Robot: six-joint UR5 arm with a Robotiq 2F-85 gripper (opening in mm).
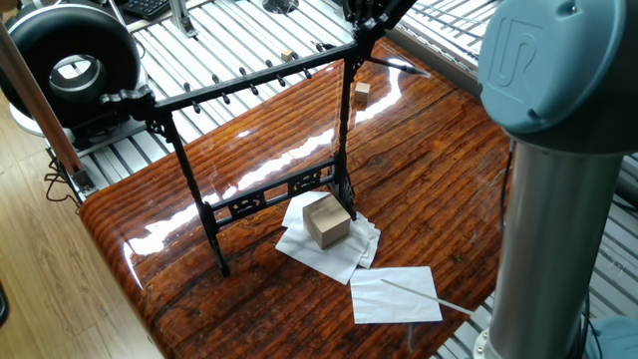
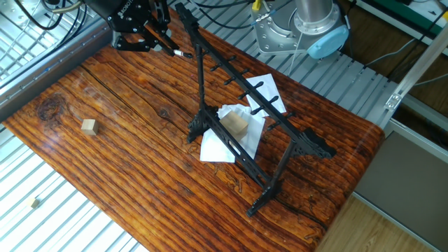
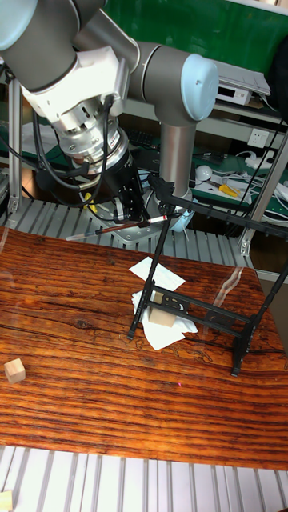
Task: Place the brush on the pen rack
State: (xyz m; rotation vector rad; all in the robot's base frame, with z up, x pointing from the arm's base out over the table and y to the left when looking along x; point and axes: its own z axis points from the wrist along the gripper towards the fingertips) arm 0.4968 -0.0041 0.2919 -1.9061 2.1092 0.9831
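The pen rack (image 1: 249, 80) is a tall black frame with a pegged top bar, standing on the wooden table (image 1: 429, 189); it also shows in the other fixed view (image 2: 241, 84) and the tall fixed view (image 3: 224, 210). My gripper (image 3: 134, 219) is shut on the brush (image 3: 116, 228), a thin dark rod held roughly level. It hovers just beyond one end of the rack's top bar, above the table's edge. The brush (image 1: 407, 70) sticks out sideways from the gripper (image 1: 364, 28). From the opposite side, the gripper (image 2: 155, 40) holds the brush (image 2: 175, 51) close to the rack's end.
A cardboard box (image 1: 326, 220) sits on crumpled white paper beneath the rack. A white sheet (image 1: 394, 294) carries a pale thin stick. A small wooden cube (image 1: 361, 93) lies on the table. The arm's grey column (image 1: 558, 209) fills the right side. A black round device (image 1: 70, 60) stands beyond the table.
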